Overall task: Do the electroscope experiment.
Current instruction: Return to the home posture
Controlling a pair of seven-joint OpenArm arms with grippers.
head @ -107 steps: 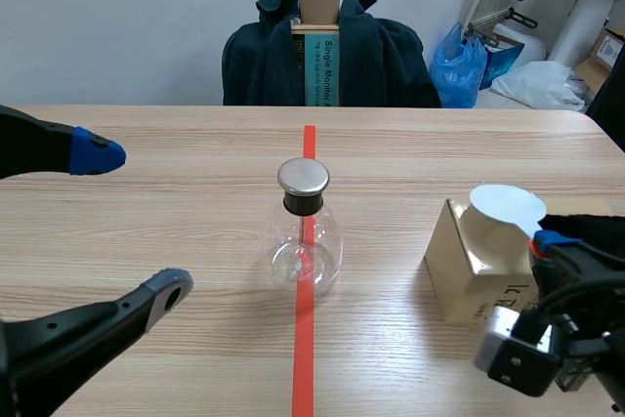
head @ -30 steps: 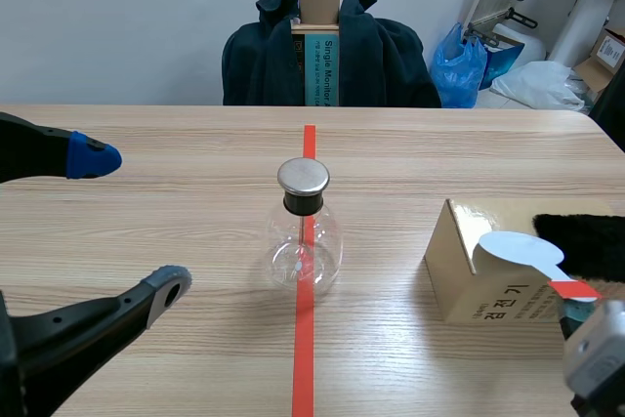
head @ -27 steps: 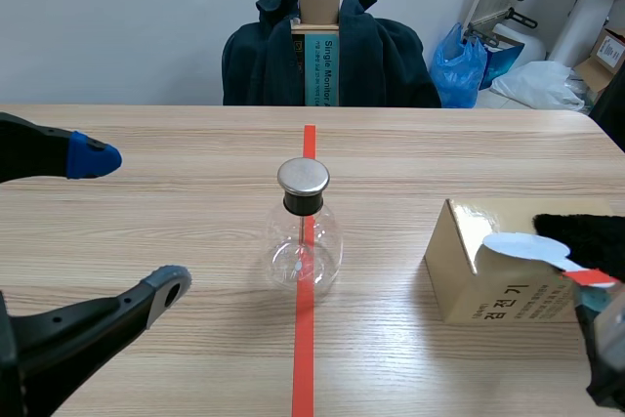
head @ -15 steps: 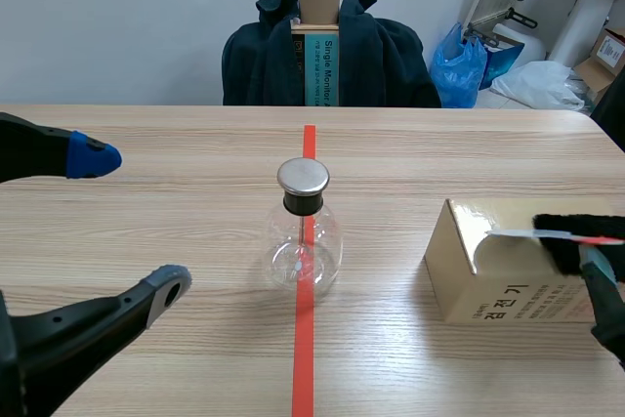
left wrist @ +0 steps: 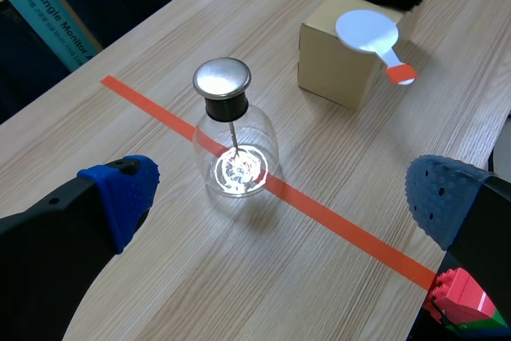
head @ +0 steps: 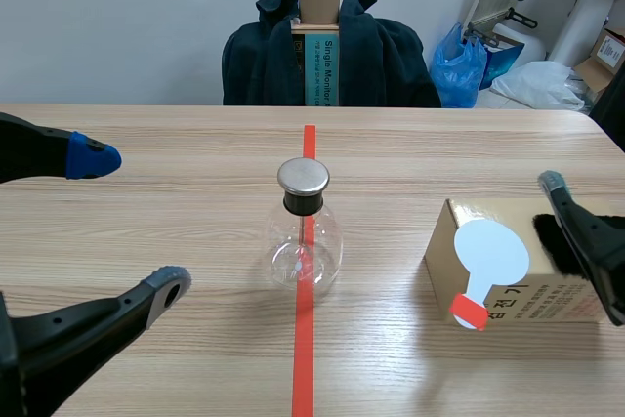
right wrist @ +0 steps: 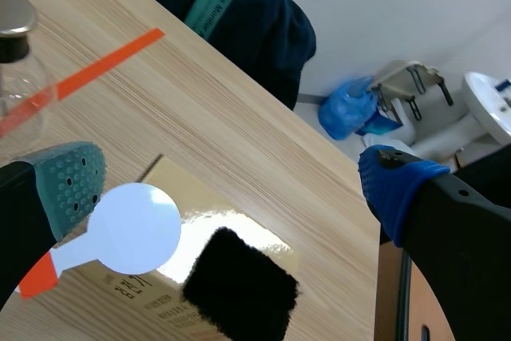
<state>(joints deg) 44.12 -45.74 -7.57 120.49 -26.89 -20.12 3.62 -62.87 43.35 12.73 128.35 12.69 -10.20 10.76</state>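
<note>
Right, my left pincer (left wrist: 281,193) spread wide, nothing in it. Electroscope flask (left wrist: 234,137) upright just ahead of it, centred between both fingers, on red tape line (left wrist: 335,220). My right pincer (right wrist: 231,185) spread wide too, gripping nothing. White paddle (right wrist: 134,227) just beside its green-padded finger, disc over edge of cardboard box (right wrist: 239,225), red handle end poking past box. Can't tell if paddle rests there. Black fur pad (right wrist: 239,285) on box top, under right pincer's gap. Wood surface (head: 195,212) carries all.
</note>
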